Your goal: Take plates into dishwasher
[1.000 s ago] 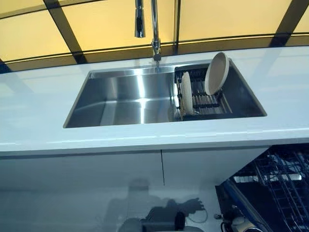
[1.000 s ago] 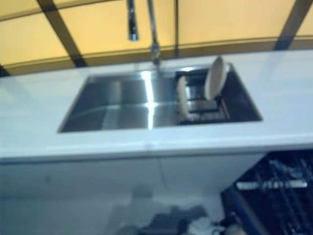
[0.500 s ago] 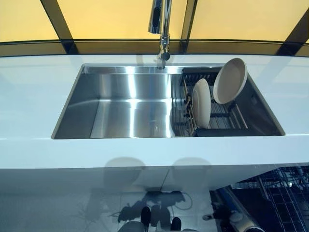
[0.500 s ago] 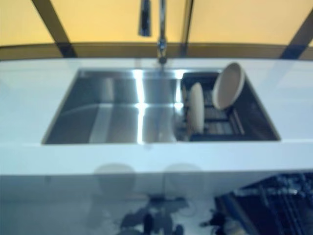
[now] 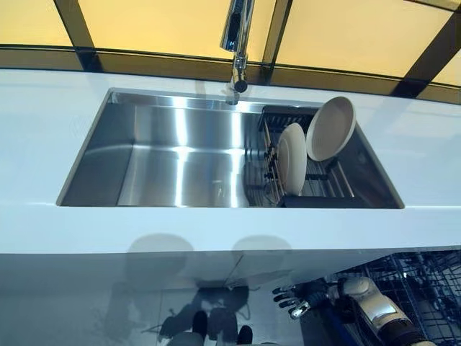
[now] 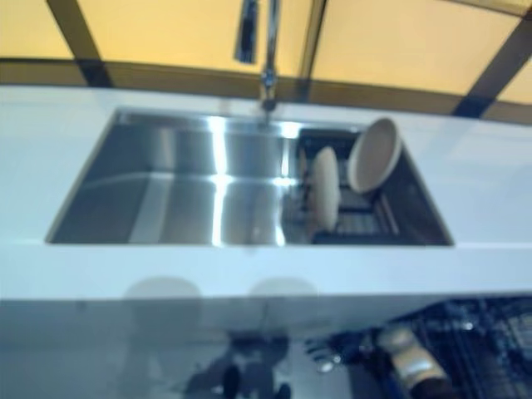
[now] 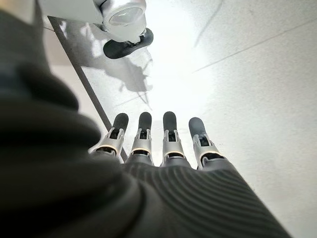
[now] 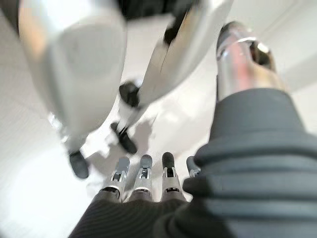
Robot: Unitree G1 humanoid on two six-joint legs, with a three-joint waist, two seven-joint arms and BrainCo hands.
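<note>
Two beige plates stand on edge in a dark wire rack (image 5: 321,189) at the right end of the steel sink (image 5: 166,155). The nearer plate (image 5: 292,157) is upright; the larger plate (image 5: 330,128) leans behind it in the rack. My right hand (image 5: 306,295) hangs low at the lower right, below the counter's edge and well short of the plates, with straight fingers (image 8: 143,174) and nothing in it. My left hand (image 7: 166,148) shows only in its wrist view, fingers straight over the pale floor, also empty.
A chrome faucet (image 5: 238,40) rises behind the sink's middle. White counter (image 5: 216,227) runs all round the sink, with white cabinet fronts below it. A dishwasher's dark wire basket (image 5: 425,277) stands pulled out at the lower right, beside my right arm.
The camera has shifted, so the sink sits differently in the picture. My right hand and forearm have risen into view at the lower right. The plates stay in the rack.
</note>
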